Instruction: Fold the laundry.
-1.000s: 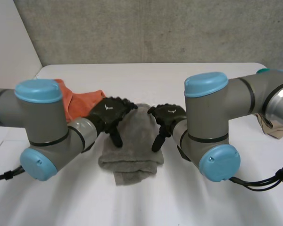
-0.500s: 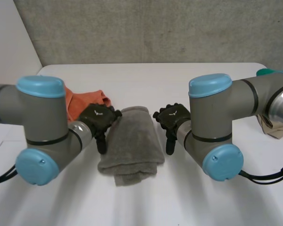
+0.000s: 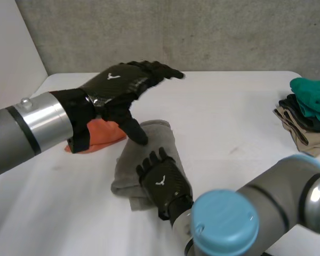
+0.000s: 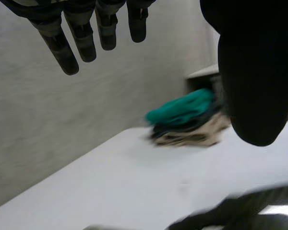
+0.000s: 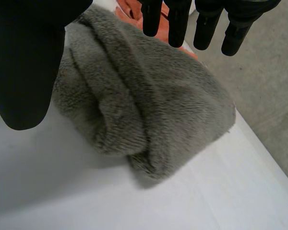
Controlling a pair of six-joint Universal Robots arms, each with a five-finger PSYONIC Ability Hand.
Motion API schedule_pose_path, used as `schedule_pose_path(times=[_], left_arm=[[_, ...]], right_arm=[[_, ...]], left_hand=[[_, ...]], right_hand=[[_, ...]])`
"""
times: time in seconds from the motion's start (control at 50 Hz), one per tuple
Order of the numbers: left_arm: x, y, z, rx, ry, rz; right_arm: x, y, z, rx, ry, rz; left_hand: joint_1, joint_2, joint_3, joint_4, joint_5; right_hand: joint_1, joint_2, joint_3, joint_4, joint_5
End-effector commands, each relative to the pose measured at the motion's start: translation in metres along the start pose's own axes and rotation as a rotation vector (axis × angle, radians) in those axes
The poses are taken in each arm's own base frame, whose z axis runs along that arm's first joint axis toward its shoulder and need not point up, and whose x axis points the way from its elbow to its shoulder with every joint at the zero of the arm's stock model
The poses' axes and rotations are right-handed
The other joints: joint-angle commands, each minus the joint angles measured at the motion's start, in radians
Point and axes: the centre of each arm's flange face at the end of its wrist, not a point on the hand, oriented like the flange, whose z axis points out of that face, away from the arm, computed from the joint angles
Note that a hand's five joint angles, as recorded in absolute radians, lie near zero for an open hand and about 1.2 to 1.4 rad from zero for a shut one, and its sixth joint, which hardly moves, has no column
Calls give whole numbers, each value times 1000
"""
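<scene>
Right hand (image 3: 162, 181), fingers straight and empty, hovered over the near end of the folded grey towel (image 3: 162, 140). The towel's long axis ran away from that hand. Left hand (image 3: 122, 88), fingers likewise spread, stood high above the far end.

The left hand (image 3: 122, 85) is black all over, its back a glossy woven pattern with a small white winged mark. Behind it comes a black wrist sleeve, then a polished silver cuff (image 3: 42, 120) ringed by a black band and topped with a little round stud, then the matt grey left arm (image 3: 2, 144). The right hand (image 3: 162, 181) has the same black weave and white mark. The right arm (image 3: 277, 186) behind it is a grey tube with a black ring and a round light-blue cap (image 3: 224, 221). Up close, the fingers (image 4: 57, 40) are ribbed black segments with rounded tips, and the thumb (image 5: 24, 62) is broad and smooth.
</scene>
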Motion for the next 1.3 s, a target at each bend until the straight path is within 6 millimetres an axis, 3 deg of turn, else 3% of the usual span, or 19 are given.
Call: schedule_pose_path(times=[0.02, 0.18, 0.4, 0.42, 0.48, 0.52, 0.62, 0.74, 0.92, 0.96, 0.98, 1.06, 1.08, 1.1, 1.16, 1.18, 1.24, 1.3], left_arm=[[28, 2, -6, 2, 145, -42], [40, 6, -6, 18, 149, -2], [37, 9, -3, 22, 120, 0], [37, 10, -3, 19, 118, -2], [35, 10, -3, 20, 111, 1], [35, 10, -3, 22, 108, 3], [29, 5, -3, 37, 86, 10], [23, -11, -6, 90, 51, 36], [19, -39, -10, 192, 5, 48], [19, -50, -10, 241, -7, 43], [19, -52, -10, 251, -7, 40], [21, -57, -8, 275, 4, 25], [20, -57, -7, 276, 6, 22], [22, -57, -7, 279, 13, 21], [25, -54, -4, 271, 24, 14], [27, -51, -2, 264, 31, 10], [31, -46, 1, 251, 41, 1], [37, -39, 4, 228, 62, -5]], right_arm=[[-10, 12, 32, 87, 105, -50], [-3, 17, 55, 121, 176, -93], [11, 21, 82, 130, 190, -38], [13, 21, 84, 130, 187, -32], [18, 21, 90, 133, 163, -13], [23, 17, 94, 141, 147, 3], [50, 6, 103, 183, 181, 65], [103, -7, 110, 231, 290, 120], [197, -31, 89, 339, 493, 147], [228, -34, 82, 379, 556, 144], [251, -34, 76, 400, 601, 142], [309, -30, 58, 446, 704, 151], [321, -27, 54, 454, 723, 156], [345, -18, 46, 455, 763, 166], [378, 1, 34, 450, 809, 183], [397, 17, 27, 443, 830, 195], [425, 43, 18, 425, 850, 211], [453, 84, 8, 388, 854, 240]], left_hand=[[17, -18, -29, -26, -47], [17, -18, -29, -26, -47], [17, -18, -29, -26, -47], [17, -18, -29, -26, -47], [17, -18, -29, -26, -47], [17, -18, -29, -26, -47], [17, -18, -29, -26, -47], [17, -18, -29, -26, -47], [17, -18, -29, -26, -47], [17, -18, -29, -26, -47], [17, -18, -29, -26, -47], [17, -18, -29, -26, -47], [17, -18, -29, -26, -47], [17, -18, -29, -26, -47], [17, -18, -29, -26, -47], [17, -18, -29, -26, -47], [17, -18, -29, -26, -47], [17, -18, -29, -26, -47]], right_hand=[[-19, -34, -31, -29, -46], [-19, -34, -31, -29, -46], [-19, -34, -31, -29, -46], [45, 31, 33, 35, 18], [637, 623, 625, 627, 610], [1200, 1186, 1189, 1190, 1174], [1202, 1188, 1191, 1193, 1176], [1202, 1188, 1191, 1193, 1176], [1202, 1188, 1191, 1193, 1176], [1202, 1188, 1191, 1193, 1176], [1202, 1188, 1191, 1193, 1176], [1202, 1188, 1191, 1193, 1176], [1202, 1188, 1191, 1193, 1176], [1202, 1188, 1191, 1193, 1176], [1202, 1188, 1191, 1193, 1176], [1202, 1188, 1191, 1193, 1176], [1202, 1188, 1191, 1193, 1176], [1202, 1188, 1191, 1193, 1176]])
